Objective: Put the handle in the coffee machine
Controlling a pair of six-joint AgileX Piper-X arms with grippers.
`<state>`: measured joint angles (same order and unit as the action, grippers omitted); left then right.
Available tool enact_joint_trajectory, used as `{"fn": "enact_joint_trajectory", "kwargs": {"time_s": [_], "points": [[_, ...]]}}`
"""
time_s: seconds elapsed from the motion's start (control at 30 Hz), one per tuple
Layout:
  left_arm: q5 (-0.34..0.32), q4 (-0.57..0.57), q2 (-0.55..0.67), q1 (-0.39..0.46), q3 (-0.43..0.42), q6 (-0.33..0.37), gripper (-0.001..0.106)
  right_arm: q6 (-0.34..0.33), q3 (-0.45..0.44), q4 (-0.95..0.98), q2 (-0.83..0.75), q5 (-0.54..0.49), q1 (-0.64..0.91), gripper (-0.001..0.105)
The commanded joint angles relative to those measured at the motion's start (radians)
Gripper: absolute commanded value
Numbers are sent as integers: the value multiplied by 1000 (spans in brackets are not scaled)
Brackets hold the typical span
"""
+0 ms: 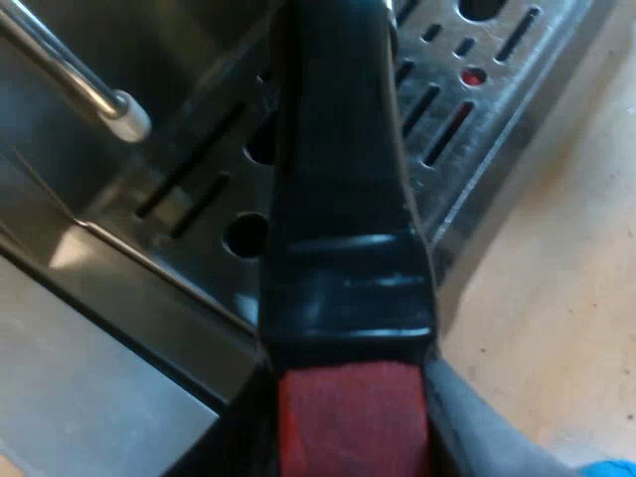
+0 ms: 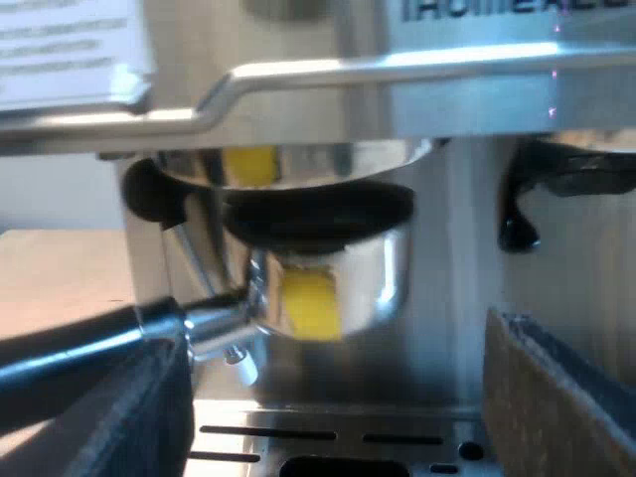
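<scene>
The holder's dark handle (image 1: pixel 343 179) runs close under my left wrist camera, out over the machine's slotted drip tray (image 1: pixel 477 89). My left gripper (image 1: pixel 348 407) is shut on it at its red end (image 1: pixel 348 417), and a grey finger (image 1: pixel 482 432) presses its side. At the machine's front, the holder's shiny metal basket (image 2: pixel 333 273) is held just below the shiny brew head (image 2: pixel 298 164), with its handle (image 2: pixel 70 358) sticking out sideways. My right gripper (image 2: pixel 338 417) faces the basket, open, its fingers (image 2: pixel 556 397) wide apart and holding nothing.
A metal steam wand with a white tip (image 1: pixel 124 114) hangs over the drip tray near the handle. A black spout (image 2: pixel 522 214) hangs under the machine's front beside the brew head. The drip tray grate (image 2: pixel 328 437) lies below the basket. Light wooden tabletop (image 1: pixel 566 298) borders the tray.
</scene>
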<state>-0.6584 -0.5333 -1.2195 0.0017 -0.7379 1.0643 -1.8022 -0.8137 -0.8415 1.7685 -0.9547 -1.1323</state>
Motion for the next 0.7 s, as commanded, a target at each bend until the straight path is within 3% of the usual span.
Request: {"fn": "enact_joint_trajectory", "kwargs": {"time_s": [0.03, 0.7], "points": [[-27, 42, 13, -2, -16, 15, 1, -1, -7, -15, -7, 1, 6, 63], [-11, 75, 13, -1, -50, 58, 1, -1, -15, -15, -7, 17, 5, 63]]}}
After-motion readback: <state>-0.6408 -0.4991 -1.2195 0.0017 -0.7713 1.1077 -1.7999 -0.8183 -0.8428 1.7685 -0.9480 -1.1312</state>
